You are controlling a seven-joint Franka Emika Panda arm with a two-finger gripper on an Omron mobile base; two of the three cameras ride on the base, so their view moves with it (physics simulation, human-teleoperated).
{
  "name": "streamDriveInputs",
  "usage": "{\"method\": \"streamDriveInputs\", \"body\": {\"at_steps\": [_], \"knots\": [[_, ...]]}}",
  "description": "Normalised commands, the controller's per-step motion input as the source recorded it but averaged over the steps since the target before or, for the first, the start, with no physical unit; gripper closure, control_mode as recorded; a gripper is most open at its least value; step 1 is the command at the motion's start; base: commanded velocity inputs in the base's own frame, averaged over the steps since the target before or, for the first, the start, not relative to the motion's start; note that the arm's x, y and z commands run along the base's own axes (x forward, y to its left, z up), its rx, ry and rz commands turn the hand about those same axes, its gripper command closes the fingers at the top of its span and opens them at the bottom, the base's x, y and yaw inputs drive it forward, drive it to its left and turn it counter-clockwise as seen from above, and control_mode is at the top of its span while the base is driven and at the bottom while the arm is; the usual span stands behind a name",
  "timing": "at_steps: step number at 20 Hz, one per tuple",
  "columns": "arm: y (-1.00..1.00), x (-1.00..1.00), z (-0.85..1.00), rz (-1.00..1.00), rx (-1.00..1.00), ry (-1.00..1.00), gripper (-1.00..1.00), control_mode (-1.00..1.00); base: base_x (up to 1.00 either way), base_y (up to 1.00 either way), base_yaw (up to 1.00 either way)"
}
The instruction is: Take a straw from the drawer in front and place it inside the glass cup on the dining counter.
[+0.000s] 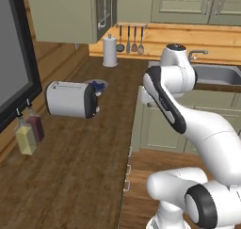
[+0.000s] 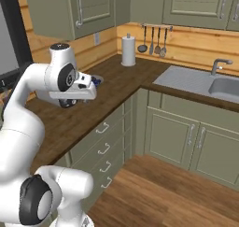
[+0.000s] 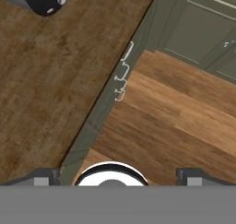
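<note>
My gripper (image 3: 119, 178) points straight down with its two dark fingertips (image 3: 46, 177) far apart and nothing between them. It hangs over the front edge of the wall counter (image 3: 50, 89), beside a stack of narrow sage-green drawers with metal handles (image 3: 122, 75). In the right base view my hand (image 2: 71, 95) sits above that counter, near the corner. The straw, the glass cup and the dining counter are out of view.
A silver toaster (image 1: 70, 99) lies on the counter with two bottles (image 1: 28, 131) to its left. A paper towel roll (image 2: 128, 51) and hanging utensils (image 2: 154, 41) stand at the back. The sink (image 2: 219, 87) is at the right, with wood floor (image 2: 158, 193) below.
</note>
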Motion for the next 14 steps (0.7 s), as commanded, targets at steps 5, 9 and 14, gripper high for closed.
{"method": "streamDriveInputs", "body": {"at_steps": [5, 9, 14], "knots": [[-0.73, 0.08, -0.99, 0.0, 0.14, -0.05, -1.0, -1.0, 0.0, 0.0, 0.0], [-0.46, 0.13, -1.0, 0.0, 0.18, 0.0, -1.0, -1.0, 0.0, 0.0, 0.0], [-0.23, 0.52, -0.96, 0.0, 0.31, 0.02, -1.0, -1.0, 0.0, 0.0, 0.0]]}}
